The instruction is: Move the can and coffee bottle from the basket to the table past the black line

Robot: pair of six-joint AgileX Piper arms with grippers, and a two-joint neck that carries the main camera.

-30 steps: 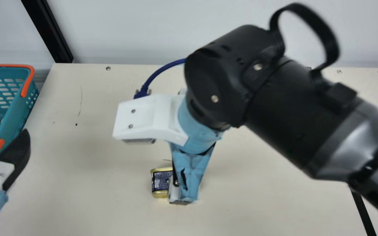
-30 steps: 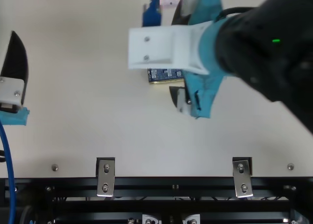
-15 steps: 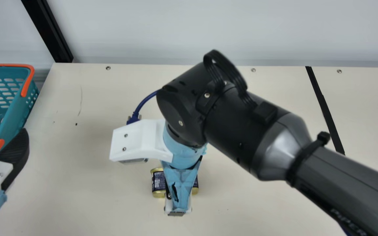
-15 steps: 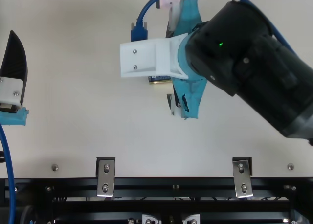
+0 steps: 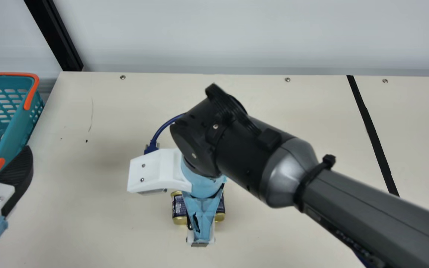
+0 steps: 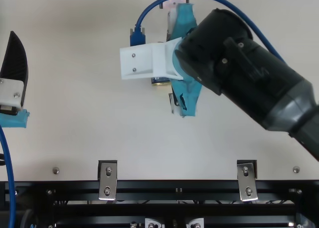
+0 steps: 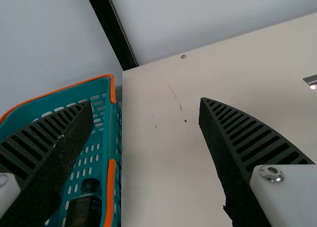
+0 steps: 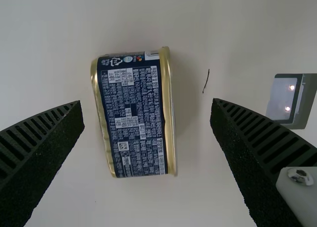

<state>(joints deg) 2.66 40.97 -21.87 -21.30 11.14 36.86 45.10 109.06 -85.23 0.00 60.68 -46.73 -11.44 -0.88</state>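
My right gripper [image 5: 201,219] is over the can [image 5: 179,210], which lies on its side on the table and is partly covered by the hand. In the right wrist view the can [image 8: 131,118] lies between the spread fingers of my right gripper [image 8: 146,102], with a gap on either side. My left gripper [image 5: 13,182] is beside the teal basket [image 5: 15,130] at the left. The left wrist view has my left gripper [image 7: 146,102] open and holding nothing, and a dark capped coffee bottle [image 7: 84,211] inside the basket, partly behind a finger.
A black line [image 5: 372,136] crosses the table at the right, partly hidden by my right forearm. A metal piece with small lights [image 8: 285,99] is set in the table near the can. Bare table [image 5: 99,178] lies between basket and can.
My right arm has come left over the can, and its hand looks smaller, lower toward the table. The can and my left arm are practically unmoved.
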